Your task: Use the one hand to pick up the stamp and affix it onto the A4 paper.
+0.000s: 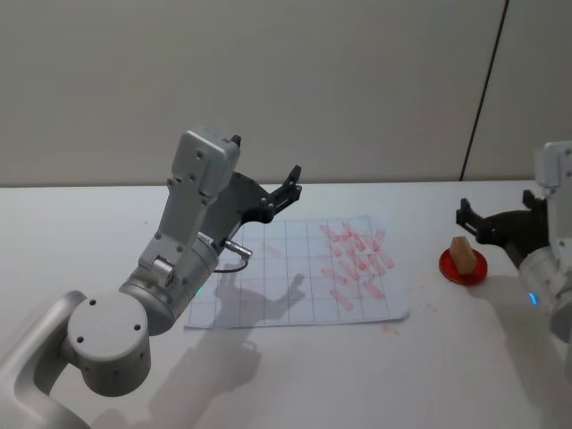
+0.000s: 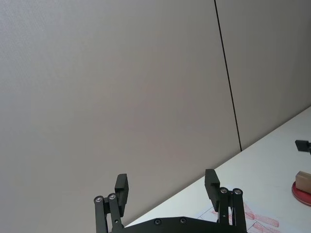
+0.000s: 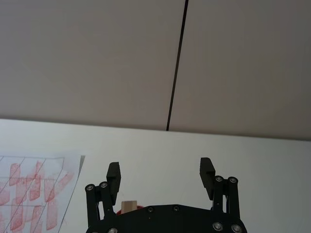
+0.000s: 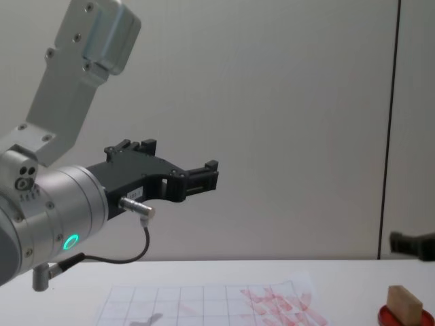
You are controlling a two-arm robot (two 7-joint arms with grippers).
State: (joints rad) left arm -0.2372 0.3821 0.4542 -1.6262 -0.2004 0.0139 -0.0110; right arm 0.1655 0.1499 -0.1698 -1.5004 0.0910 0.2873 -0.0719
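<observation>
I found the stamp (image 1: pixel 462 255) standing on the red ink pad (image 1: pixel 463 266), right of the paper (image 1: pixel 295 273). The right gripper (image 1: pixel 475 223) hovered just behind it, fingers spread, empty. I judged the block light, rigid, best pinched across its flat sides. The left gripper (image 1: pixel 268 192) hung released, raised above the paper.

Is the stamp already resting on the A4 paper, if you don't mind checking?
No, the stamp stands on the red ink pad, right of the A4 paper.

The stamp (image 1: pixel 462 255) stands on the red ink pad (image 1: pixel 463 266), open above and toward the paper (image 1: pixel 295 273). The right gripper (image 1: pixel 464 221) hangs just behind it, fingers spread. The left gripper (image 1: pixel 295 179) is raised over the paper's far left edge; the table (image 1: pixel 429 357) between pad and paper lies bare.
</observation>
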